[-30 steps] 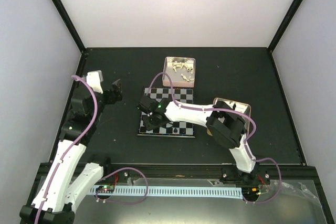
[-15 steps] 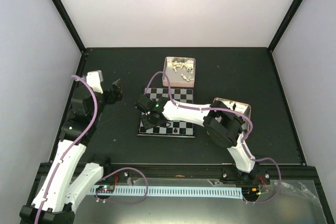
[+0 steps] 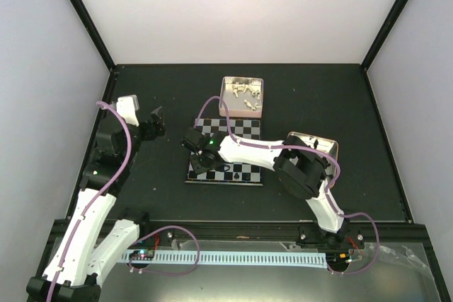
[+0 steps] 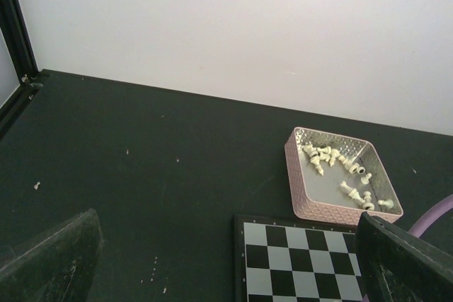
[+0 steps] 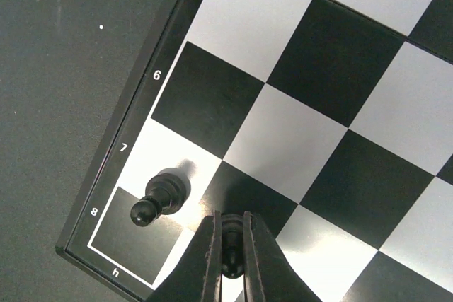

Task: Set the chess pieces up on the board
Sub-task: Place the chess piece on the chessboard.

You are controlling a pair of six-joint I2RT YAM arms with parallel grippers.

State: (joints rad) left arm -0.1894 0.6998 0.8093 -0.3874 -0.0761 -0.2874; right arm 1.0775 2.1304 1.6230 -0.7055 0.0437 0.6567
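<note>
Our right gripper is pinched narrow on a black piece over the board; a black pawn stands just left of it, by the corner. Our left gripper gapes wide, holding nothing; ahead to its right, white pieces lie in a tin.

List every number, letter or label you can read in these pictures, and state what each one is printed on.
"5": white, on the dark border of the board, right wrist view.
"6": same border, next along.
"7": same border, next along.
"8": same border, by the corner square.
"h": same border, just round that corner.
Top and left wrist views: no text can be read.
</note>
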